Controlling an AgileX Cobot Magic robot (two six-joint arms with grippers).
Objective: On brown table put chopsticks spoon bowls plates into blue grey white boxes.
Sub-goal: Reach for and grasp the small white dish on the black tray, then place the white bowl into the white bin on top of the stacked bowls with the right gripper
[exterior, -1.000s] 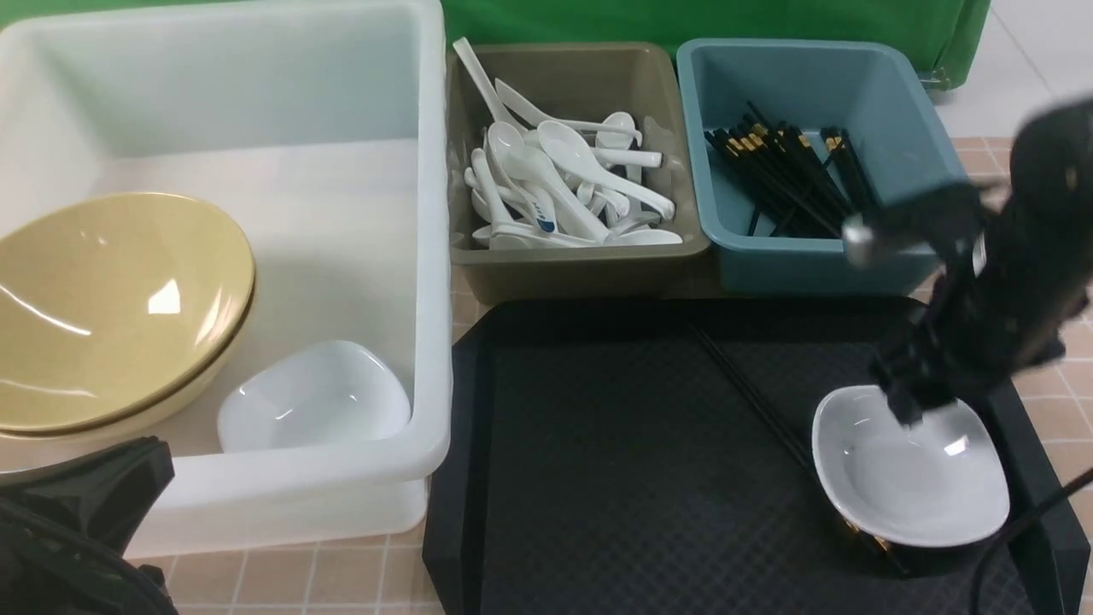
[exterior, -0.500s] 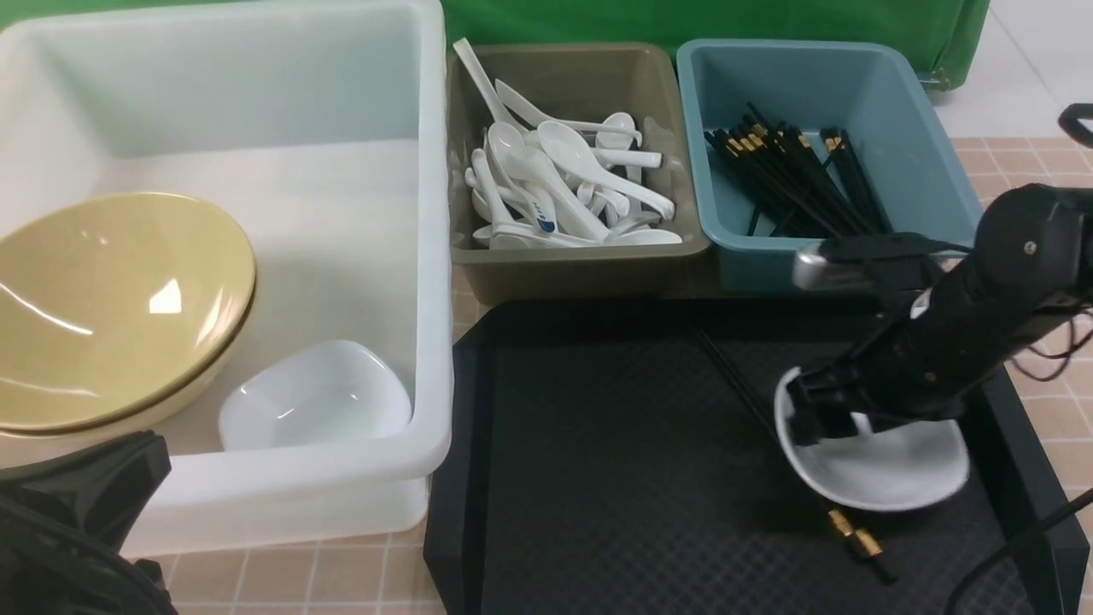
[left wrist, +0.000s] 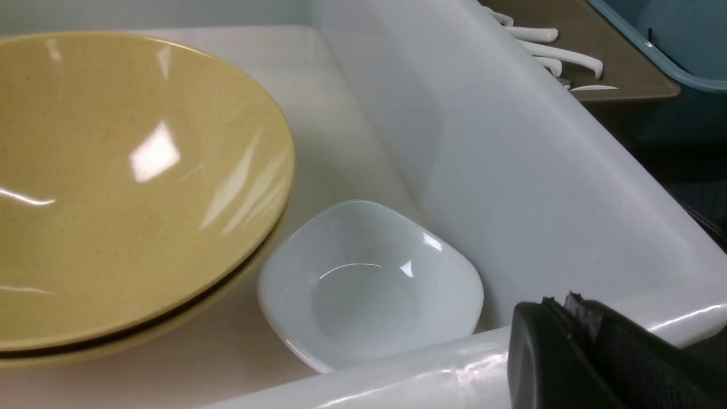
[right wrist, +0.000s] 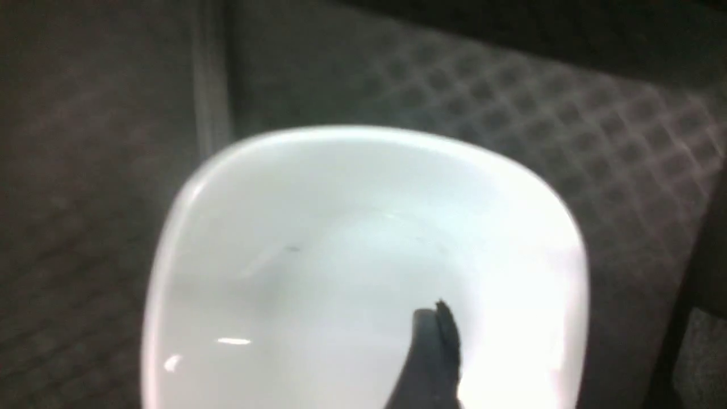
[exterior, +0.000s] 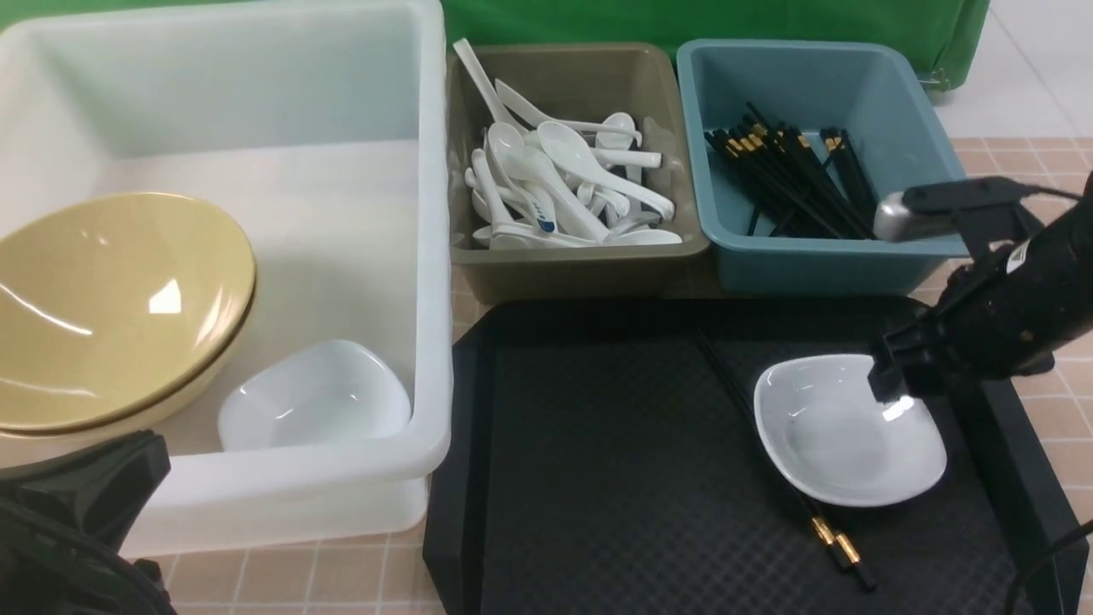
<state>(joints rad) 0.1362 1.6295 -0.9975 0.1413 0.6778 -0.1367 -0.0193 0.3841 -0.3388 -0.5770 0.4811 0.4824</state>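
Right tool (exterior: 888, 391) spread wide, one finger (right wrist: 434, 349) inside rim of plate (exterior: 841, 440), lower right on black tray (exterior: 598, 478). Left tool (left wrist: 562, 352) pinched closed, lower left, beside white box (exterior: 431, 256) with bowls (exterior: 111, 299).

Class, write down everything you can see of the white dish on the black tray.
The white dish is small, shallow, rounded-square, glossy like glazed ceramic, and empty. It sits upright on the black tray, toward its right side, lying over two black chopsticks whose gold-banded ends stick out beneath. One finger of the right claw dips inside its rim.
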